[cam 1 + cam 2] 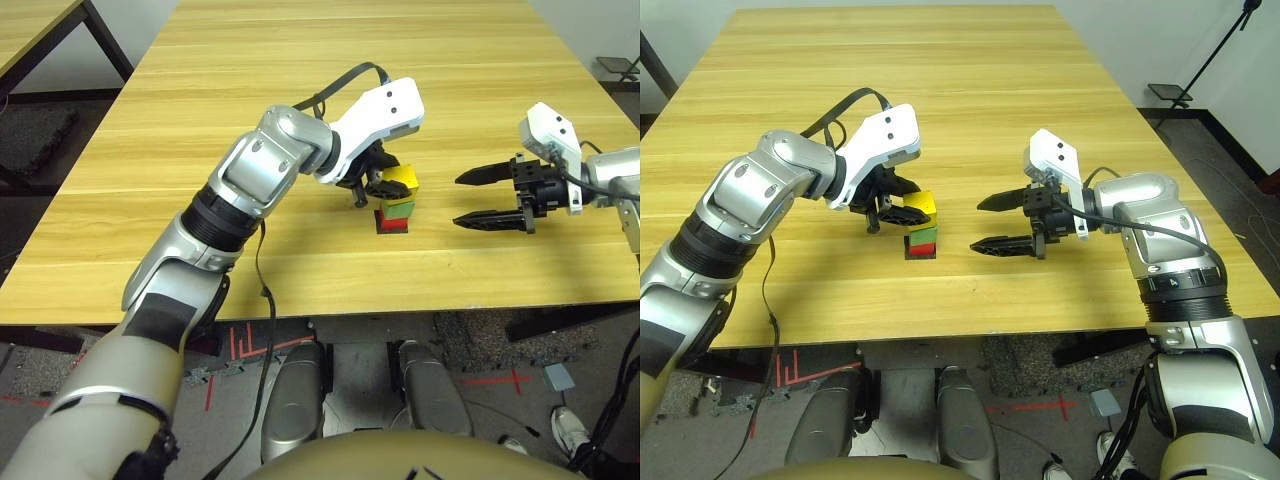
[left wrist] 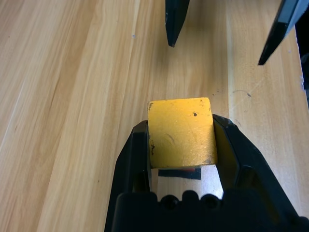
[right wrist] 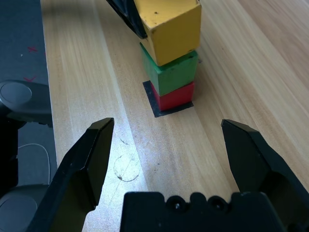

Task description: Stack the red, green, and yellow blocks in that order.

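Green block [image 3: 170, 72] sits on red block [image 3: 176, 96] over the black patch [image 3: 155, 103], and the left pincer [image 1: 385, 185] grips the yellow block [image 2: 181, 131] tilted, seemingly touching green, release remaining, while the right pincer [image 1: 1002, 221] waits wide beside them on the tabletop [image 1: 300, 60].

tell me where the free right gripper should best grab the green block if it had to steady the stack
Probably by the green block's two bare side faces, with the open right gripper coming in level from its own side. The yellow block covers its top, the red block sits beneath, and the left gripper holds the yellow one.
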You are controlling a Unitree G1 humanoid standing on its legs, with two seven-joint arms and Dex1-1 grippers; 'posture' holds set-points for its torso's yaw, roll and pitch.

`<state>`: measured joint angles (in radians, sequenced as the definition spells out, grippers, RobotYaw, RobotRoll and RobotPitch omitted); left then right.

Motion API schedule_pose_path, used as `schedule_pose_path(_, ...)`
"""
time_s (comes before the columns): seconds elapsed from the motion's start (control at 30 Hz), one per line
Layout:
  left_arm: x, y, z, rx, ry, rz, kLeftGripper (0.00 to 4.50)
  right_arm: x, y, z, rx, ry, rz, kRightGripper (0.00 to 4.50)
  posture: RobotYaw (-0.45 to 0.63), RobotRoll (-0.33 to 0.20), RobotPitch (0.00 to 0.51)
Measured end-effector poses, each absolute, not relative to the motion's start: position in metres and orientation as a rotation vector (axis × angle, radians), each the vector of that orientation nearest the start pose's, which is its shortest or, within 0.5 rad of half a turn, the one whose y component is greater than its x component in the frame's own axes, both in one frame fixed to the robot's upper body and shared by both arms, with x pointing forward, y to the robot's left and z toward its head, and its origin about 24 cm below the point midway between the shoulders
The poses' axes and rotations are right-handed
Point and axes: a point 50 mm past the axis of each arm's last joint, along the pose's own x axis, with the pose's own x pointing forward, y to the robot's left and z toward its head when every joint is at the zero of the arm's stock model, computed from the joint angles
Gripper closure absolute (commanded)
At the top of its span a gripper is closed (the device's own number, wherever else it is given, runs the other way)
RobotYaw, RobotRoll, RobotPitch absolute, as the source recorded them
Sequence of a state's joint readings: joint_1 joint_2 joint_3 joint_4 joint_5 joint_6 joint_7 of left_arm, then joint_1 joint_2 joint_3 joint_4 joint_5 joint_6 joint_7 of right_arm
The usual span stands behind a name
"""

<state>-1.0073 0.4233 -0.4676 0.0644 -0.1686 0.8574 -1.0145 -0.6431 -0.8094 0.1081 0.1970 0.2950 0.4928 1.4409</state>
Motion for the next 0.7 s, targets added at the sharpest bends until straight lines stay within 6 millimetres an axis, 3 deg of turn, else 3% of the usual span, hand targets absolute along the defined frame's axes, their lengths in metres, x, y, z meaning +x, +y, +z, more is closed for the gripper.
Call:
schedule_pose_path(0.1, 0.325, 0.058, 0.201, 0.576, 0.346, -1.256, 2.59, 0.305, -0.222, 0.178, -0.359, 0.397, 1.282, 0.0, 0.13, -0.078, 0.105)
schedule_pose_path(0.33, 0.324, 0.064, 0.194, 0.547, 0.344, -1.222, 0.31, 0.305, -0.223, 0.178, -0.355, 0.392, 1.271, 0.0, 0.14, -0.087, 0.094)
schedule_pose_path(0.37, 0.321, 0.066, 0.201, 0.52, 0.315, -1.209, 0.02, 0.305, -0.225, 0.179, -0.345, 0.388, 1.257, 0.0, 0.14, -0.09, 0.093)
schedule_pose_path(0.47, 0.314, 0.075, 0.235, 0.364, 0.159, -1.147, 0.02, 0.306, -0.236, 0.186, -0.275, 0.35, 1.203, 0.0, 0.16, -0.098, 0.092)
schedule_pose_path(0.53, 0.31, 0.096, 0.272, 0.235, -0.044, -1.015, 0.02, 0.308, -0.254, 0.196, -0.207, 0.303, 1.094, 0.0, 0.17, -0.106, 0.094)
schedule_pose_path(0.6, 0.308, 0.131, 0.288, 0.112, -0.187, -0.79, 0.02, 0.314, -0.28, 0.204, -0.15, 0.247, 0.92, 0.0, 0.18, -0.109, 0.098)
schedule_pose_path(0.67, 0.308, 0.158, 0.274, 0.033, -0.219, -0.61, 0.02, 0.321, -0.3, 0.204, -0.108, 0.181, 0.771, 0.0, 0.18, -0.112, 0.102)
schedule_pose_path(0.7, 0.309, 0.177, 0.252, -0.004, -0.196, -0.485, 0.02, 0.327, -0.315, 0.202, -0.073, 0.124, 0.644, 0.0, 0.19, -0.112, 0.103)
